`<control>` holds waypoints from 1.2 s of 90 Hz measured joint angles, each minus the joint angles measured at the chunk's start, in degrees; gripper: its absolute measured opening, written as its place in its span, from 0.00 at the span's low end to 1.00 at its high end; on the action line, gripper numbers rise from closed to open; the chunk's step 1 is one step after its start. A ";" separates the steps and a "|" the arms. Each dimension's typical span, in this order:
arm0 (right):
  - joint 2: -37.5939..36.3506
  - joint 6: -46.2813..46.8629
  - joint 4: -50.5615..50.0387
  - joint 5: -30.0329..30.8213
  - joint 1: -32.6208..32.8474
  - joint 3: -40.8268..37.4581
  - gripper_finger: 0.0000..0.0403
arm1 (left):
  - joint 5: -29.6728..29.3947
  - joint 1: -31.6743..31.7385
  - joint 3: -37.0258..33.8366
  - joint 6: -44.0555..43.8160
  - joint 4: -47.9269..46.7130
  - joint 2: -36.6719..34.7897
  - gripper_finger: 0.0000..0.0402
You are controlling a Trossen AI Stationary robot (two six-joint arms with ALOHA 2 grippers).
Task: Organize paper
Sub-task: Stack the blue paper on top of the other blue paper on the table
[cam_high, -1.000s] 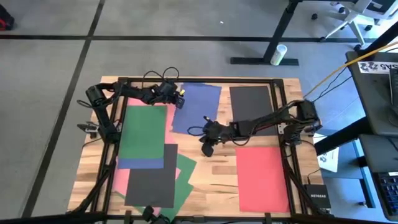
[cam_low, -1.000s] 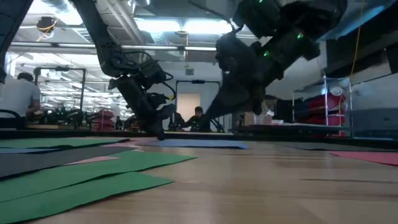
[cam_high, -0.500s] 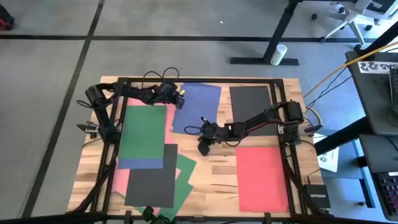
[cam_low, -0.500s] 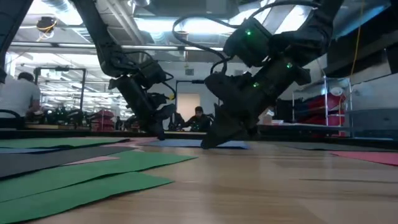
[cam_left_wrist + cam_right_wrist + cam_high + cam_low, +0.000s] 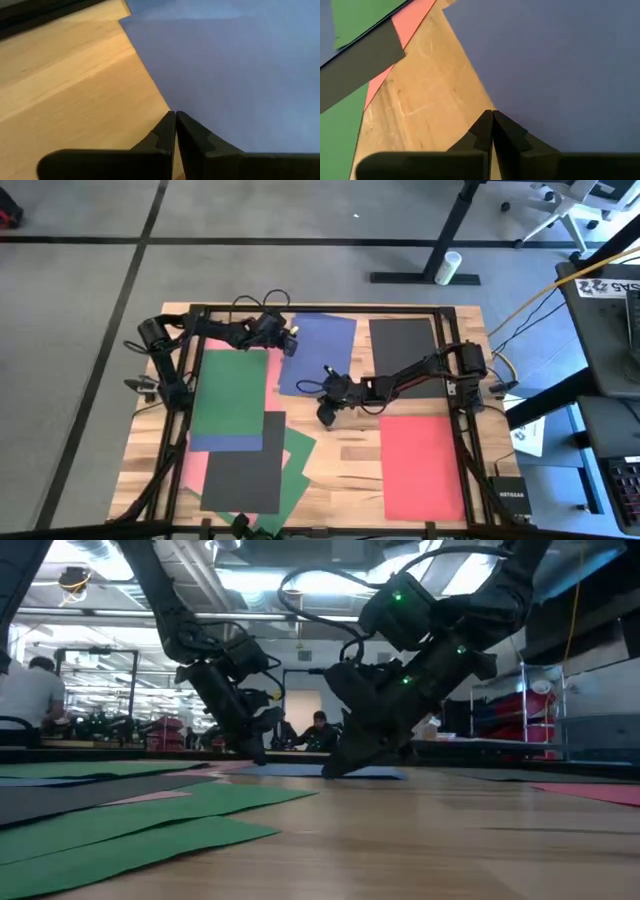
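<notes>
High view: blue sheet [image 5: 316, 353] long axis front-to-back, flat; both tools [image 5: 292, 346] [image 5: 325, 412] shut at separate parts of its edge.

Matt paper on pale wood.
Blue sheet [image 5: 560, 65], green sheet [image 5: 230, 390], red sheet [image 5: 422, 468]: thin, flat, matt. Table [image 5: 345, 470]: grained, smooth, lightly scratched. Fingers [image 5: 507, 135]: dark, matt.

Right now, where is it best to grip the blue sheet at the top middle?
Probably by its corners: the blue sheet lies flat, so only edges can be pinched. The left gripper and right gripper each sit shut at one.
</notes>
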 joint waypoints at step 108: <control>0.04 -0.01 -0.07 -0.84 0.09 -0.07 0.00 | -0.25 -2.13 -0.11 0.54 -3.93 -8.60 0.00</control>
